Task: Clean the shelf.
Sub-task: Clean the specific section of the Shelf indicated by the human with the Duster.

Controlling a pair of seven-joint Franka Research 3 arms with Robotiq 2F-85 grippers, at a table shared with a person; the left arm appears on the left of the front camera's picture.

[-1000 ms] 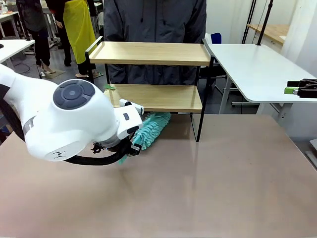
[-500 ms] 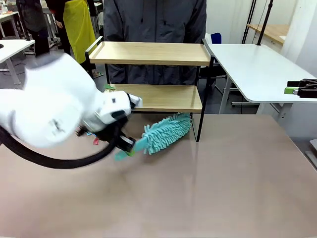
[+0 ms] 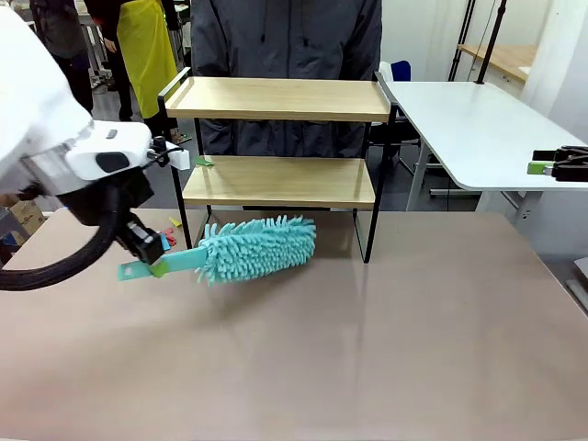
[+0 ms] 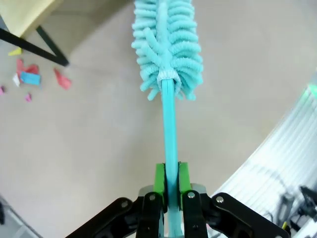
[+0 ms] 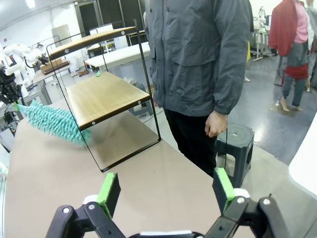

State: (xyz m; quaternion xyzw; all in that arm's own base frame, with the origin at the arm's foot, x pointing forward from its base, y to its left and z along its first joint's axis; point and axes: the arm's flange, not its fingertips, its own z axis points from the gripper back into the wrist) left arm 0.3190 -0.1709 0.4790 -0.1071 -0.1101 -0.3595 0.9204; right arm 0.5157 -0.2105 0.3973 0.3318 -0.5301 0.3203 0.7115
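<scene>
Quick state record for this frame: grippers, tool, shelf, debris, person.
left gripper: shut on the duster, by its handle
duster head: low over the table, just in front of the shelf, on neither board
right gripper: open, empty, facing shelf and person
shelf: upright; small green scrap at lower board's left end
scraps: coloured bits on table by a shelf leg
person: standing behind shelf

The tan table point(image 3: 413, 349) had the two-tier shelf point(image 3: 280, 99) standing at its far side. A few coloured scraps point(image 4: 30, 78) lay near one leg.
</scene>
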